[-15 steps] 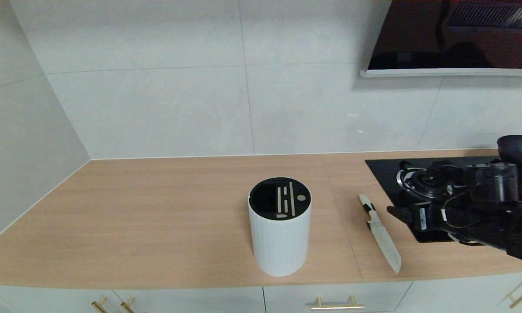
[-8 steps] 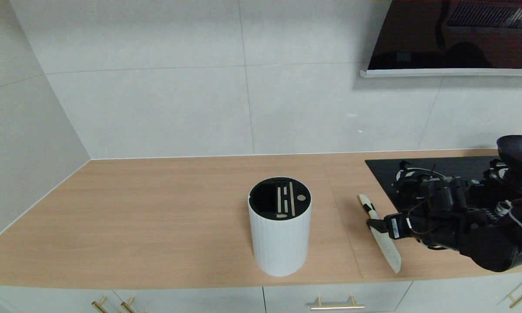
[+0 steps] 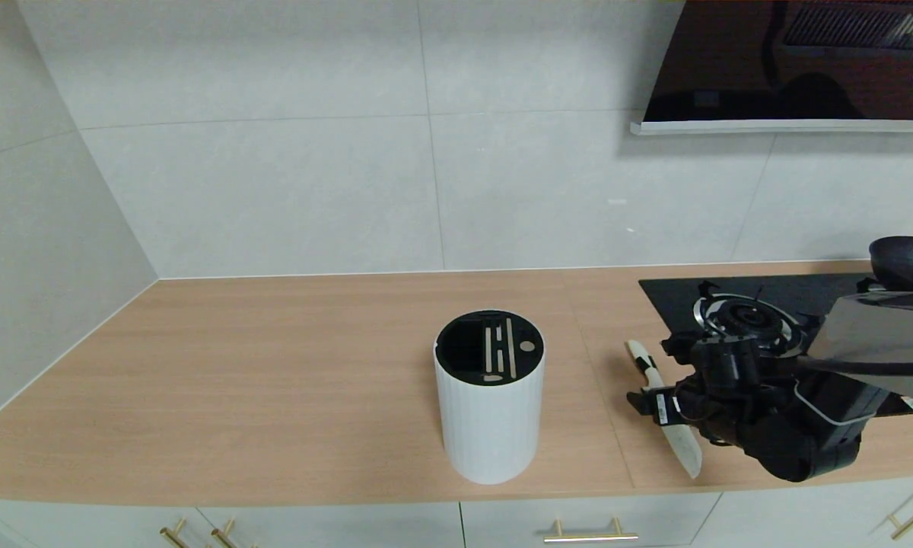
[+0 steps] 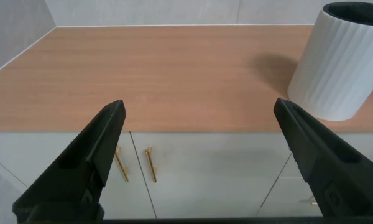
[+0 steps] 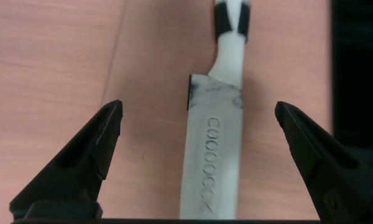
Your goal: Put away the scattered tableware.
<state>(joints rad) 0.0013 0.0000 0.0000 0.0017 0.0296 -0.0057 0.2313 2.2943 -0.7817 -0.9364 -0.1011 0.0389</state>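
The step in hand looks like picking up the knife (image 3: 683,447), and the right gripper (image 5: 198,112) is well placed for it. It hangs over the knife with its fingers spread wide, one on each side, and it holds nothing. The fingers line up with the heel of the blade, where the blade meets the handle. A sound grip would probably come from shifting a little toward the handle, so the pads close on its sides and not on the thin blade. The gripper should then go straight down until the fingertips are just above the worktop (image 3: 274,380) before it closes. The knife is flat and light, so a skewed squeeze could spin it or push it away.

The knife lies flat near the worktop's right end, just beside the hob (image 3: 677,301) and close to the front edge. Its long axis runs from back to front, slightly slanted — the handle toward the back wall, the tip toward the front edge and a little to the right.

The slotted holder (image 3: 489,411) stands upright near the middle of the worktop, well apart from the knife. The blade will need turning tip-down to go in. The left gripper (image 4: 199,106) is wide open and empty, low in front of the front edge.
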